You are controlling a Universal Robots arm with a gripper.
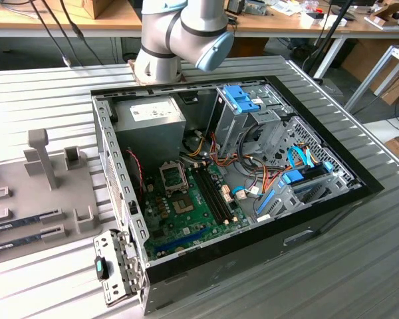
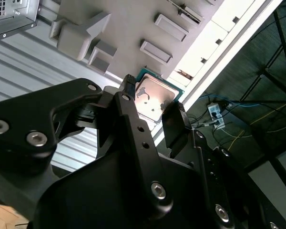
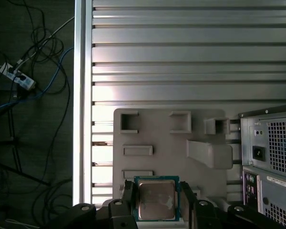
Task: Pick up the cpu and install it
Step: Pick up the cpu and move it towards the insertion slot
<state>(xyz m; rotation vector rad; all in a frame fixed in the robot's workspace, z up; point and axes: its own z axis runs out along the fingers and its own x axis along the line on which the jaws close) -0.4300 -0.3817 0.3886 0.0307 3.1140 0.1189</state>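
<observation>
Cpu (image 3: 156, 200) at gripper (image 2: 151, 98), both wrist views

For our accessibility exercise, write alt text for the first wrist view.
The black gripper straddles a silver, green-rimmed chip at a grey moulded tray on a ribbed metal table. A computer case stands beside the tray; cables lie on the floor past the table's edge.

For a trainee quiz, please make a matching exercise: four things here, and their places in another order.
1. small square silver-grey cpu with green rim
2. flat grey plastic tray
3. blue plastic bracket
4. white power strip

a. on the dark floor
b. on the ribbed metal table
c. inside the open computer case
d. between the gripper's fingertips

Pairs: 1-d, 2-b, 3-c, 4-a.
</observation>
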